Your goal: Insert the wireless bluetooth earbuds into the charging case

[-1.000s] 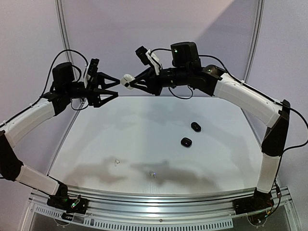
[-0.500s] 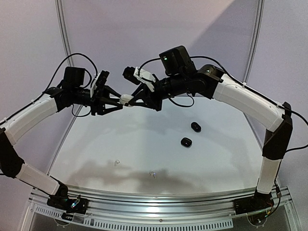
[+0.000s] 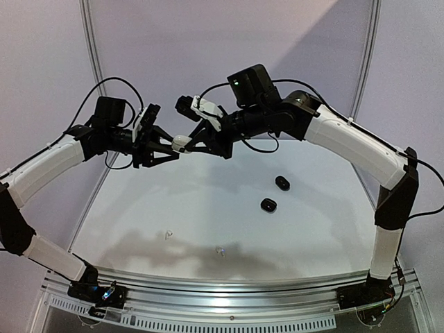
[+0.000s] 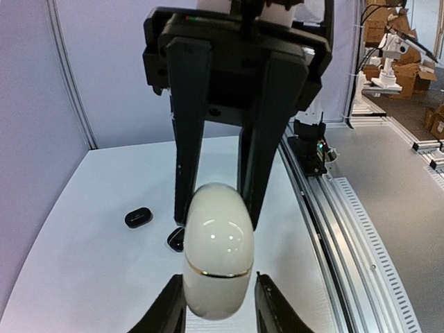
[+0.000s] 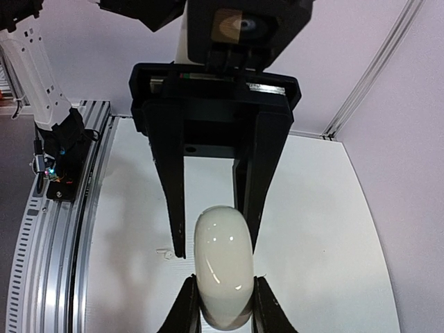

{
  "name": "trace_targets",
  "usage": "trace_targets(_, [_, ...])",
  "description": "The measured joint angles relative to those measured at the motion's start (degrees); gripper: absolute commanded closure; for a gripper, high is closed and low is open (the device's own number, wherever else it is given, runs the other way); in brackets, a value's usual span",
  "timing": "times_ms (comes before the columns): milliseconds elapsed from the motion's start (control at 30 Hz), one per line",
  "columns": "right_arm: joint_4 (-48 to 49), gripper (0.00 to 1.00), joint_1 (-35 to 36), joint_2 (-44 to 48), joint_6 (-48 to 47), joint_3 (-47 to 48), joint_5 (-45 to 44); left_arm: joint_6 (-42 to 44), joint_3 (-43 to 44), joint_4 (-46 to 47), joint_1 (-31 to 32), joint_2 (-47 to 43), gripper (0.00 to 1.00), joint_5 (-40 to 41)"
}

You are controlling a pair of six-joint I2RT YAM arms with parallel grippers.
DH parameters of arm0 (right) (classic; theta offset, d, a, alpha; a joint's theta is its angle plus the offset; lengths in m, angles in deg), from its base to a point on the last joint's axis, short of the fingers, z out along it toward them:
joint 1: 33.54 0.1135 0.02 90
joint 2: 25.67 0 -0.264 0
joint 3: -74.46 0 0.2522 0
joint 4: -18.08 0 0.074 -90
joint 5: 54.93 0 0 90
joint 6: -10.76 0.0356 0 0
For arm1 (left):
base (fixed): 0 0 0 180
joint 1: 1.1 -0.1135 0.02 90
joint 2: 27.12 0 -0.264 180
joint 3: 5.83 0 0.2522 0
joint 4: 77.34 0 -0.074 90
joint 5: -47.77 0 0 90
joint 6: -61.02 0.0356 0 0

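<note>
The right claw (image 5: 220,305) grips one white case (image 4: 216,257) and the left claw is closing on its other end, in the air over the counter (image 3: 208,201) at 11 o'clock. Two white earbuds (image 3: 167,234) lie at 6 and 8 o'clock, and two black cases (image 3: 282,182) at 3 o'clock.

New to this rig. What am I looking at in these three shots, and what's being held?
Two robot arms bolted to the near edge of a white table. The wide shot comes from a fixed camera above and behind them; the other two come from cameras on each wrist, looking along that arm's own fingers. Above the table, the right gripper pinches one white case, and the left gripper is closing on its other end. On the table lie two black cases and two tiny white earbuds.
</note>
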State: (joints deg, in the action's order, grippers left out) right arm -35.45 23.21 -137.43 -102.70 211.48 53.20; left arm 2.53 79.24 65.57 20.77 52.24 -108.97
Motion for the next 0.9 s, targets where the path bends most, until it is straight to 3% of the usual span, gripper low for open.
trace_targets(67, [-0.1, 1.0, 0.0, -0.2, 0.0, 0.2, 0.0, -0.3, 0.0, 0.3, 0.0, 0.0, 0.7, 0.0])
trace_targets(167, [-0.5, 1.0, 0.1, -0.3, 0.1, 0.6, 0.0, -0.7, 0.0, 0.8, 0.0, 0.1, 0.86, 0.2])
trace_targets(367, [-0.9, 1.0, 0.2, -0.5, 0.7, 1.2, -0.1, -0.9, 0.0, 1.7, 0.0, 0.1, 0.98, 0.8])
trace_targets(567, [-1.4, 1.0, 0.2, -0.9, 0.7, 2.0, -0.3, -1.1, 0.0, 1.8, 0.0, 0.1, 1.0, 0.8])
trace_targets(600, [-1.4, 0.96, 0.2, -0.9, 0.7, 2.0, -0.3, -1.1, 0.0, 1.9, 0.0, 0.1, 1.0, 0.8])
trace_targets(733, [-1.4, 0.63, 0.2, -0.9, 1.1, 2.0, -0.6, -1.9, -0.3, 2.6, 0.0, 0.1, 1.0, 0.7])
trace_targets(800, [-0.9, 0.54, 0.2, -1.0, 1.4, 2.0, -1.0, -3.3, -1.2, 4.6, 0.0, 0.0, 1.0, 0.0])
trace_targets(900, [-0.1, 0.49, 0.3, -1.6, 2.2, 2.0, -1.4, -5.8, -3.5, 8.3, 0.0, -0.2, 1.0, -1.5])
